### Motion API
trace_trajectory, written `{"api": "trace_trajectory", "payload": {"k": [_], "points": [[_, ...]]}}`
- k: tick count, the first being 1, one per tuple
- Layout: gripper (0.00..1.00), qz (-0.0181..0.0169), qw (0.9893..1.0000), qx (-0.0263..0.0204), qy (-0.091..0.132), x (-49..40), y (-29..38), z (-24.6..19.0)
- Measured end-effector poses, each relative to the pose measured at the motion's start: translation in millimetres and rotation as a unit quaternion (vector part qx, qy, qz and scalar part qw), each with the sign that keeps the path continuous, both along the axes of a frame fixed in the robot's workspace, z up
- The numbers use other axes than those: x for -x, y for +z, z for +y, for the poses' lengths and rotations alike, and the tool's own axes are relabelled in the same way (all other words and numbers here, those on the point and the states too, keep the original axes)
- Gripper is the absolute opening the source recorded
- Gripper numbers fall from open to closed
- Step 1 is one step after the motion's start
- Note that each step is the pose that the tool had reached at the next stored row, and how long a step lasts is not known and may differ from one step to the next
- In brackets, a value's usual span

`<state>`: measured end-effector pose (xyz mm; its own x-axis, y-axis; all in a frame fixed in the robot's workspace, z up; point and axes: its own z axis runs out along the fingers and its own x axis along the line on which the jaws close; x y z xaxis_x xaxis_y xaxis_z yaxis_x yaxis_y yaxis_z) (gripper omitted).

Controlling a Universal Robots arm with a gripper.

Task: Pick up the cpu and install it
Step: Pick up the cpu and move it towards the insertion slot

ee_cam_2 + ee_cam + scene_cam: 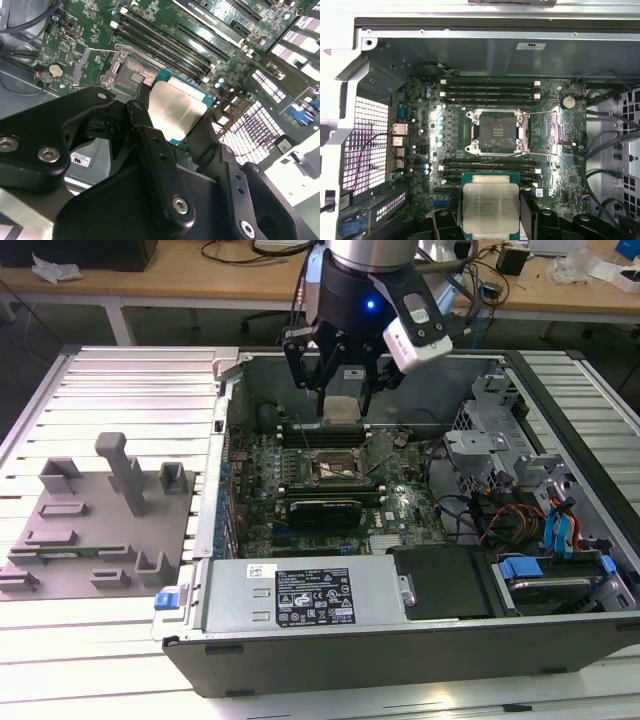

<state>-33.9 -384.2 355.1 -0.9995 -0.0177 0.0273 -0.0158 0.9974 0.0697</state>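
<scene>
Holding the cpu (491,207) pinched by its edges, my gripper (343,405) hangs above the motherboard (454,127), near the open socket (496,131).

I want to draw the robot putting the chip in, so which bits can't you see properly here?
- Underside of the cpu: faces away from every camera.
- Its gripped edges: covered by the fingers in the first wrist view.
- Part of the socket: behind the cpu and fingers in the second wrist view.
</scene>
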Motion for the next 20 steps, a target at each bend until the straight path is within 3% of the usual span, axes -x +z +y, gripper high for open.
{"api": "trace_trajectory", "payload": {"k": [2,8,15,20], "points": [[0.55,0.0000,1.0000,-0.0004,0.000,-0.8,-3.0,1.3],[0.55,0.0003,1.0000,-0.0007,0.000,-7.5,-20.4,4.5],[0.55,0.0002,1.0000,-0.0007,0.000,-11.2,-35.2,5.5],[0.55,0.0003,1.0000,-0.0013,0.000,-15.1,-45.8,9.0]]}}
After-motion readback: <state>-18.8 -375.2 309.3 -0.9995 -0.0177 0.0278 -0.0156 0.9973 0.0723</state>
